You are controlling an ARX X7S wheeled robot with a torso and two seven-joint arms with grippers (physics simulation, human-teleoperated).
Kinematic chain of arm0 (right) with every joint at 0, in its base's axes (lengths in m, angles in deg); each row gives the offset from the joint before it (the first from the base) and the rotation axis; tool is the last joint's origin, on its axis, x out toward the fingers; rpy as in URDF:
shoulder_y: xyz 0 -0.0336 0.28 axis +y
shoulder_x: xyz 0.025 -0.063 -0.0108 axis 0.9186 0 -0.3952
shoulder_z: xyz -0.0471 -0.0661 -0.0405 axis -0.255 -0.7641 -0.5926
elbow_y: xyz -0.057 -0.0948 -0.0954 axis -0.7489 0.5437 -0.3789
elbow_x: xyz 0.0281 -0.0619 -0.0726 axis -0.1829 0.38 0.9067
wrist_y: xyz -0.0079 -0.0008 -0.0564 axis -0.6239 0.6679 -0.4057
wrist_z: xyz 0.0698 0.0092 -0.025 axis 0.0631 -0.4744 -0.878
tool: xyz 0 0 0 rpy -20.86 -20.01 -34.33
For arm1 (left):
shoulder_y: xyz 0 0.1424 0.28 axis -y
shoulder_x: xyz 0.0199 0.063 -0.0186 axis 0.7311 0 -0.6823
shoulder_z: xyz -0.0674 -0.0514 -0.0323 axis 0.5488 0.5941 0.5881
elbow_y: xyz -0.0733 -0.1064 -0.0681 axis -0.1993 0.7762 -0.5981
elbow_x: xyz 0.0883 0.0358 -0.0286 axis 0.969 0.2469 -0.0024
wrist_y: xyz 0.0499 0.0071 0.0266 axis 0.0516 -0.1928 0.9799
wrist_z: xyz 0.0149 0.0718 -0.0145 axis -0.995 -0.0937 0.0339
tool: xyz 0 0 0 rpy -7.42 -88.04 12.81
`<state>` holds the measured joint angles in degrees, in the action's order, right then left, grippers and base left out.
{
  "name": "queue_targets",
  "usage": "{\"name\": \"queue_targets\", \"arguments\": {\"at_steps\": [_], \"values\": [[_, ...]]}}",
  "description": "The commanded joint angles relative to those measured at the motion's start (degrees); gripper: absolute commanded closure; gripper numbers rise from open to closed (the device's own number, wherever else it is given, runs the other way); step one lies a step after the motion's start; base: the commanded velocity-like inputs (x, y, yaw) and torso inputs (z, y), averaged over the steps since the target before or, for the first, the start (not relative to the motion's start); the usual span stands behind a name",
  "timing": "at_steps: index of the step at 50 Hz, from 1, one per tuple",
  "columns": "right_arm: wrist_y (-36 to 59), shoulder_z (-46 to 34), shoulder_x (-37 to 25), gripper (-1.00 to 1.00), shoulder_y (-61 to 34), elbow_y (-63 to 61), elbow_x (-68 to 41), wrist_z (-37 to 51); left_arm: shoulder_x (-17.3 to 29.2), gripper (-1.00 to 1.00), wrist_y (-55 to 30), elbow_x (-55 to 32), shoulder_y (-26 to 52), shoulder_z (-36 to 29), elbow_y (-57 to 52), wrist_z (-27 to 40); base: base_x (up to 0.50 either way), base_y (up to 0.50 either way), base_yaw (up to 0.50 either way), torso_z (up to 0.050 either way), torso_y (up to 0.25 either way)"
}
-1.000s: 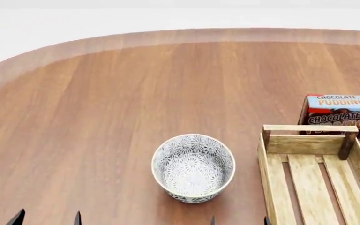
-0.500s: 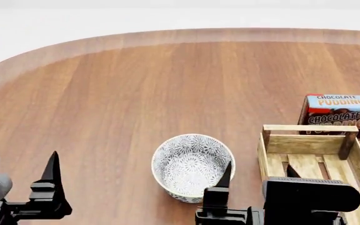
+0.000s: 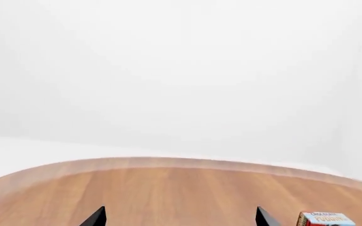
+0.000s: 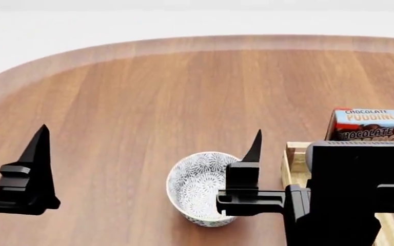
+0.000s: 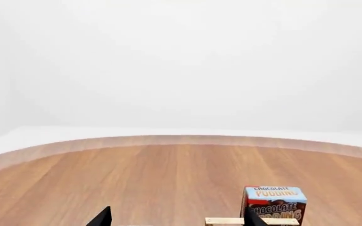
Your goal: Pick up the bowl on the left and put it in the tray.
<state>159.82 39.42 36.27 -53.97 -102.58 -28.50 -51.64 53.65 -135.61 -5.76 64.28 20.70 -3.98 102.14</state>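
The bowl [image 4: 198, 185], white with a grey-blue floral pattern, sits on the wooden table near its front. One finger of my right gripper [image 4: 289, 142] stands over the bowl's right rim and covers part of it. That gripper is open and holds nothing; in the right wrist view its fingertips [image 5: 103, 217] are spread wide. The tray [image 4: 293, 155] lies right of the bowl, mostly hidden behind my right arm; its end bar [image 5: 225, 221] shows in the right wrist view. My left gripper [image 4: 8, 136] hangs open and empty, well left of the bowl, and it [image 3: 181, 219] sees mostly white beyond the table, with the pudding box at the bottom right.
A chocolate pudding box [image 4: 368, 124] stands upright just behind the tray and shows in both wrist views [image 5: 274, 202] [image 3: 324, 219]. The curved far edge of the table [image 4: 183, 43] runs across the back, with white floor beyond it.
Both arms have risen from the bottom edge into the head view, fingers pointing forward. The right arm now hides most of the tray and the bowl's right rim.
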Motion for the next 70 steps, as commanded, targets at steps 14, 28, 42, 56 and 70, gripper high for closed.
{"name": "queue_targets", "arguments": {"at_steps": [14, 28, 42, 56, 70], "values": [[1.58, 0.96, -1.18, -1.00, -0.51, -1.66, -2.93, 1.30, 0.24, -1.00, -0.67, -2.83, 0.08, 1.16, -0.05, 0.78, 0.00, 0.00, 0.00, 0.050, 0.000], [1.31, 1.06, -1.56, -1.00, -0.31, -1.68, -4.15, 1.89, 0.40, -1.00, 0.11, -3.23, -0.57, 1.03, 0.41, 0.74, 0.00, 0.00, 0.00, 0.050, 0.000], [-2.25, -1.08, -2.67, -1.00, 1.74, -0.46, -3.18, 1.75, 0.52, -1.00, 6.51, 2.78, -3.13, -1.25, 1.12, -1.71, 0.00, 0.00, 0.00, 0.021, -0.028], [-3.08, -1.60, -3.32, -1.00, 1.91, -0.63, -3.52, 2.34, 1.20, -1.00, 6.70, 2.75, -3.29, -1.96, 1.06, -1.68, 0.00, 0.00, 0.00, 0.000, -0.250], [-3.91, -1.82, -3.85, -1.00, 2.20, -0.48, -3.95, 2.80, 1.50, -1.00, 6.67, 2.07, -3.10, -2.05, 0.77, -1.09, 0.00, 0.00, 0.00, 0.000, -0.250]]}}
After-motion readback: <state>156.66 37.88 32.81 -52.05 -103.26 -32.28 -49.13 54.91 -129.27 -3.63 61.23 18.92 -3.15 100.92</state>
